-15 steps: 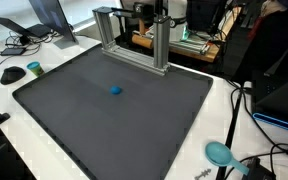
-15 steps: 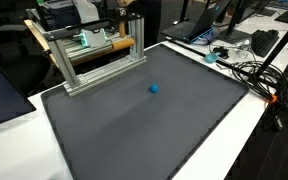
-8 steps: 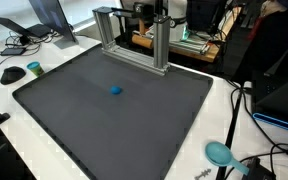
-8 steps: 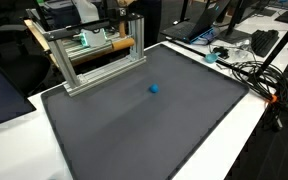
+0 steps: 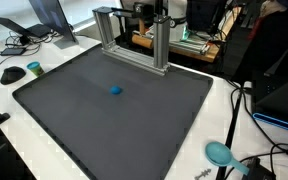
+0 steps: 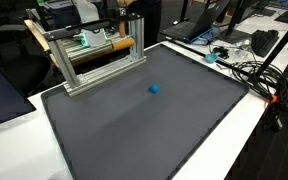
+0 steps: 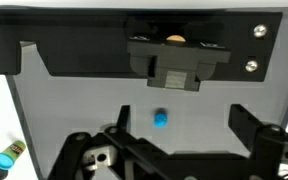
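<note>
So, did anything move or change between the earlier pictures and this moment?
Nothing visibly changed. The small blue object lies at the same spot on the dark mat in both exterior views. In the wrist view the gripper is open, with nothing in it.

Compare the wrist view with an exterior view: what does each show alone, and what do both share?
Only the wrist view shows the open claw, its dark fingers at the bottom edge of the picture. Only the exterior view shows the laptop on the white table beside the mat. Both share the small blue object, lying alone on the dark mat.
</note>
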Motion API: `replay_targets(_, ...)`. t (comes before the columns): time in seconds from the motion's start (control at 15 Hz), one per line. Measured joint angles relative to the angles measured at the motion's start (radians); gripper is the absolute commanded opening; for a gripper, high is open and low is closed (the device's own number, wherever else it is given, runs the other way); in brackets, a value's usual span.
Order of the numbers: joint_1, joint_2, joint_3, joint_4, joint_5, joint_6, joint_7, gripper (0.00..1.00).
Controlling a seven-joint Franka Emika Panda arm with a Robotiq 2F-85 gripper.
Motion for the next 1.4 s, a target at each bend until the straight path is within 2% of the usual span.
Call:
replay_targets(0.47,0.005,-0.002,0.033,-0.042,0.0,0.008,0.008,1.0)
replay_targets(1.4,-0.009,-0.044,0.031,-0.166,-0.002,0.109,0.04,1.0)
